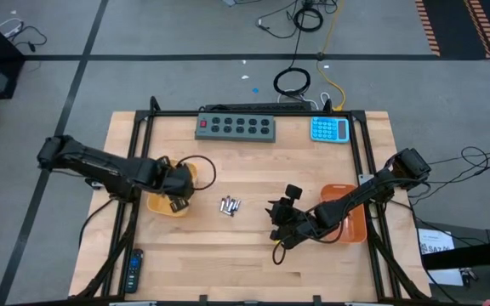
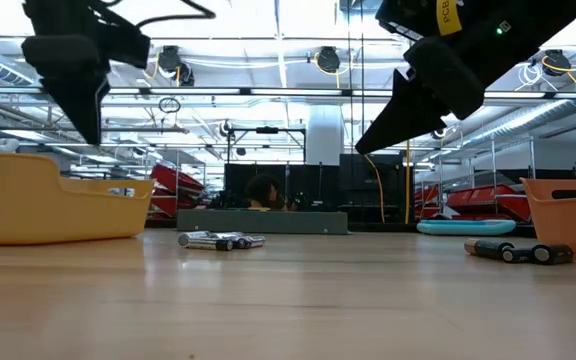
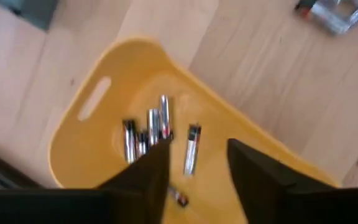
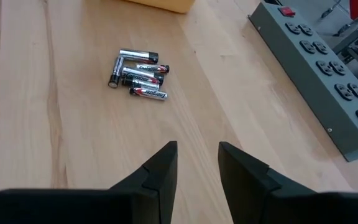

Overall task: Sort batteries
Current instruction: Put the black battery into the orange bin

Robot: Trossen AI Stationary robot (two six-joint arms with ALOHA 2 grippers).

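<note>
Right now my left gripper hangs over the yellow tray at the left-centre of the high view, its fingers spread apart with nothing between them. Below it, on the tray floor, lie several silvery batteries in a loose cluster, one more battery just beside them, and a small one close to my fingertip.

My right gripper sits in the lower middle of the high view, its arm reaching in from the right across the orange tray. Its fingers stand partly apart and hold nothing. A small pile of silvery batteries rests on the bare worktop between the two trays, touching one another, in the upper left of the right wrist view.

From table height, three dark batteries lie on the worktop near the orange tray at the right edge.

Toward the top of the high view lie a grey power strip and a blue calculator; a black remote control lies at lower left.
</note>
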